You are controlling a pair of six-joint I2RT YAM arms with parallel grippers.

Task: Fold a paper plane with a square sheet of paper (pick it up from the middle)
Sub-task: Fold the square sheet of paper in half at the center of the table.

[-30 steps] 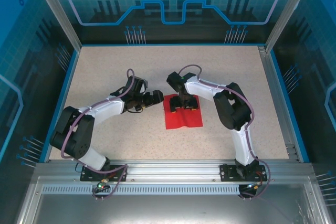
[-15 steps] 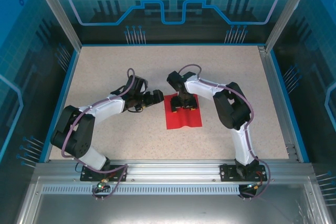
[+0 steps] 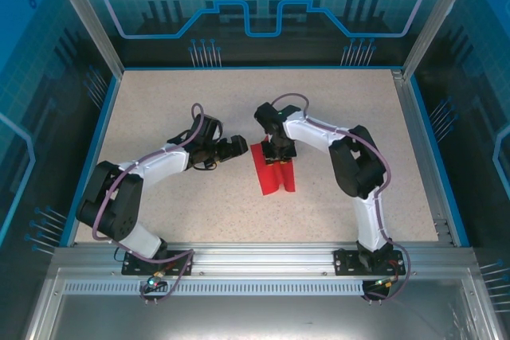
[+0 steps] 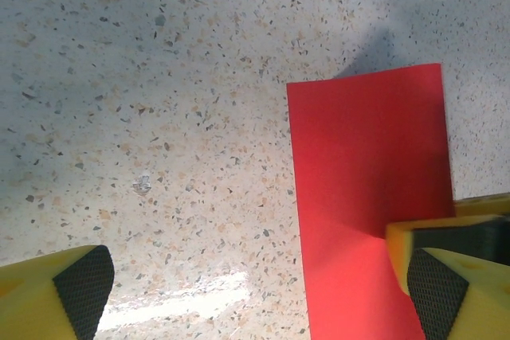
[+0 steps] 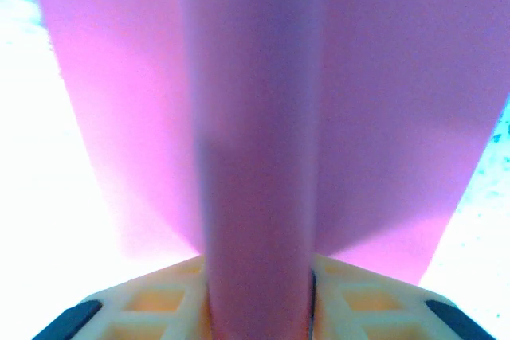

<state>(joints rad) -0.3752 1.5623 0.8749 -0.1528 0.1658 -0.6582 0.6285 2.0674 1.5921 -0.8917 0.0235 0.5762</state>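
Thin bright red square sheet of paper (image 3: 273,174): sits at the centre of the speckled beige tabletop (image 3: 199,205) and is bunched into a ridge along its middle. Black right gripper (image 3: 276,157): clamps that ridge. Black left gripper (image 3: 239,147): jaws stand apart, just left of the sheet.

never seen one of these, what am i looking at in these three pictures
Two black-and-white robot arms are bolted at the near edge of a speckled beige table. The wide picture looks down from above. The other two come from a camera on each wrist, with yellow-padded fingers at the bottom. A thin bright red square sheet of paper sits between the arms. The right gripper pinches it into a raised ridge. The left gripper is open beside the sheet's edge.
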